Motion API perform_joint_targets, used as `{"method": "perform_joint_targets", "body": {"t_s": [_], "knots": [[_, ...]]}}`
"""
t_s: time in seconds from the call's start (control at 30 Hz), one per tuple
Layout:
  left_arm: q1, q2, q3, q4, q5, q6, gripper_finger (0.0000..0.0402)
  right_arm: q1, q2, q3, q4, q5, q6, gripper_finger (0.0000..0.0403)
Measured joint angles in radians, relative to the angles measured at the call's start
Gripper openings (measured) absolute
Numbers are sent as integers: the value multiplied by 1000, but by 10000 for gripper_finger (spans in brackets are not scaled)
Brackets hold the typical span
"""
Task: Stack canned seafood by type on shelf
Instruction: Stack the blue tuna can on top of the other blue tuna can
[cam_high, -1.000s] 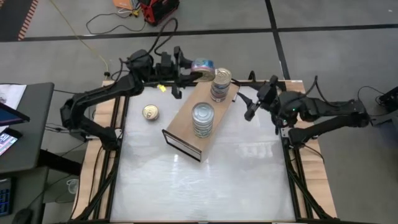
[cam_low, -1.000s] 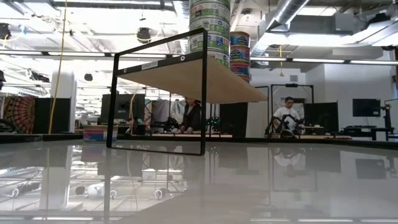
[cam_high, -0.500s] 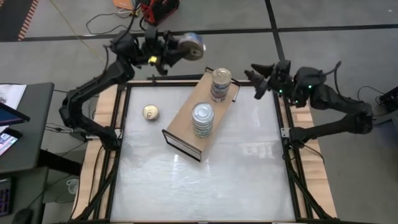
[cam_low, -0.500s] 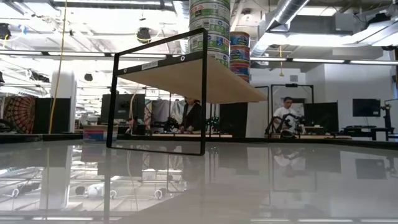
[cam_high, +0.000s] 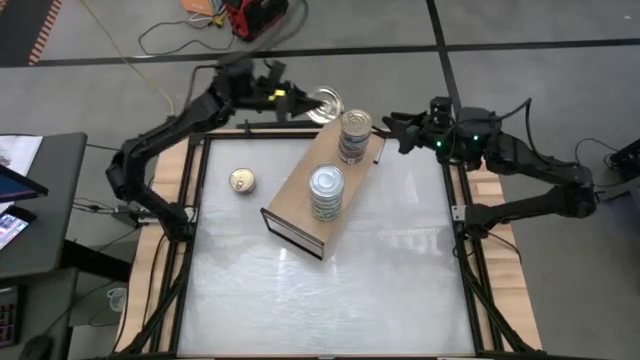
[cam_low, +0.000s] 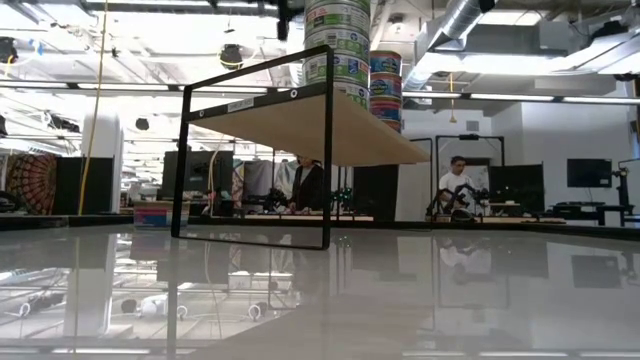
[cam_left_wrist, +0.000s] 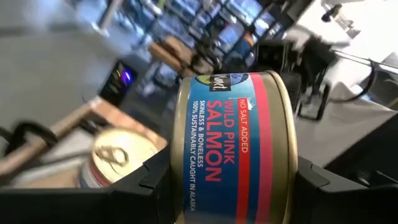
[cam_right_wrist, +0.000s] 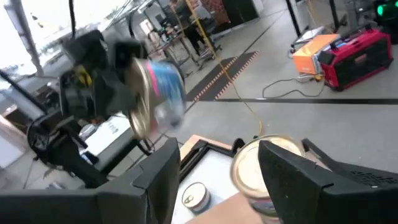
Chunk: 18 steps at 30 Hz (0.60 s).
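My left gripper (cam_high: 312, 100) is shut on a blue-and-red salmon tin (cam_high: 326, 103), held in the air over the table's far edge, just left of the far stack. The shelf (cam_high: 300, 195), a tan board on black wire legs, stands on the table and carries two stacks of tins: a gold-lidded one (cam_high: 355, 135) at its far end and a silver-lidded one (cam_high: 326, 192) near its middle. One gold-lidded tin (cam_high: 241, 180) sits flat on the table left of the shelf. My right gripper (cam_high: 395, 128) hangs open in the air right of the far stack, with nothing between its fingers. My left gripper pinches the salmon tin by its two flat ends (cam_left_wrist: 180, 180), one finger (cam_left_wrist: 149, 190) on each, with the label wall showing between them. The fingers lie about level and come from the table's far left. The tin is lifted clear and tipped onto its edge.
The wooden rails (cam_high: 195, 200) frame the white tabletop (cam_high: 330, 290), whose near half is bare. A desk (cam_high: 40, 200) stands off the left side. Cables and a red case (cam_high: 255, 15) lie on the floor beyond the far edge. People sit in the room behind the table (cam_low: 460, 185).
My left gripper has swung the salmon tin away past the table's far edge and brought it back beside the far stack, rolling its wrist so the tin now stands tipped. My right gripper has risen, moved toward the far edge and rolled, staying open.
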Motion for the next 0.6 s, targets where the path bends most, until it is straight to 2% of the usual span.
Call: {"method": "perform_joint_targets", "body": {"t_s": [0.23, 0.6], "knots": [[7, 87, 0, 73, 90, -86, 184, -23, -5, 0, -18, 1, 43, 239], [48, 107, 0, 178, 121, -201, 185, -29, -3, 0, -33, 42, 156, 239]]}}
